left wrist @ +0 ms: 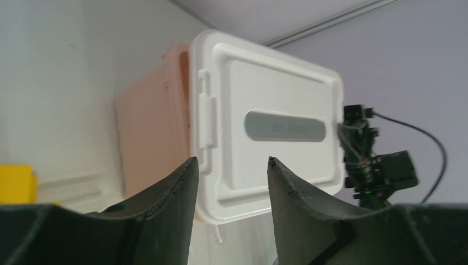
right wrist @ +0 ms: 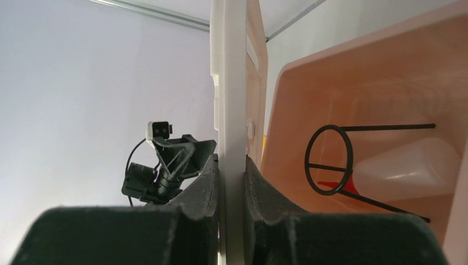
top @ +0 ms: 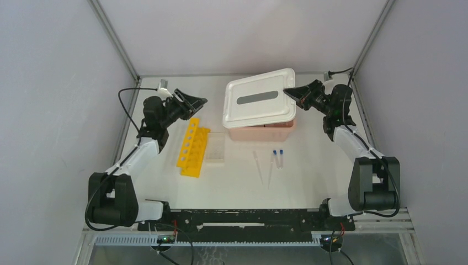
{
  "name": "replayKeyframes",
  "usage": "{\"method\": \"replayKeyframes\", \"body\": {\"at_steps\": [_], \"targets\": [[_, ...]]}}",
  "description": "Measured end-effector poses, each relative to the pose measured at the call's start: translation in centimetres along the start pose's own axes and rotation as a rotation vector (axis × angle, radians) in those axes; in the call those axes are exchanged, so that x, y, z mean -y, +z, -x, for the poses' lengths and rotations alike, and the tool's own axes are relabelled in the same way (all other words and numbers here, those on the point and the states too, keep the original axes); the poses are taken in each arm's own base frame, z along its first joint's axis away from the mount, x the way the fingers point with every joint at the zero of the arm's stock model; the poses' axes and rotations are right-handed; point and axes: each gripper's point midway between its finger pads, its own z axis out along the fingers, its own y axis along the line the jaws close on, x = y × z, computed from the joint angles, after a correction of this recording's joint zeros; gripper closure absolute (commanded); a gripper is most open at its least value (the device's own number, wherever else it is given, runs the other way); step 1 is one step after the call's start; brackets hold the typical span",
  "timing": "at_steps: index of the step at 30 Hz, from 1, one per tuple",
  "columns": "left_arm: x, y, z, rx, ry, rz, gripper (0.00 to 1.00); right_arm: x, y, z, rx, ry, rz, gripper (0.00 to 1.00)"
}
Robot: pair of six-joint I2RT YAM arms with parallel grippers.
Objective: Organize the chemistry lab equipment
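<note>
Rack (top: 193,147), yellow, round-holed, at 9 o'clock on table (top: 309,182); blue-capped tubes (top: 277,158) and droppers (top: 258,165) at 6 o'clock of tub (top: 259,132); red-nozzled bottle (right wrist: 408,168) inside tub; right gripper (top: 286,91) pinches lid (top: 259,98); left gripper (top: 203,102) parted, empty.

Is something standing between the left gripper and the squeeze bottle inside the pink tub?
The white lid, gripped at its right edge by the right gripper, covers the pink tub from above; the squeeze bottle lies beneath it. The left gripper faces the lid.
</note>
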Motion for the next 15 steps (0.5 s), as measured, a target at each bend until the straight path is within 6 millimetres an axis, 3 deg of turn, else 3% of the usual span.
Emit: {"method": "replayKeyframes", "body": {"at_steps": [8,15], "targets": [[-3.5,-0.1,-2.4,-0.033,0.093,0.184,0.46,1.7,-0.5,0.5,0.010,0.019,-0.058,1.00],[-4.2,1.0,-3.4,-0.052,0.146,0.245,0.47,2.9,-0.5,0.6,0.004,0.029,-0.090,1.00]]}}
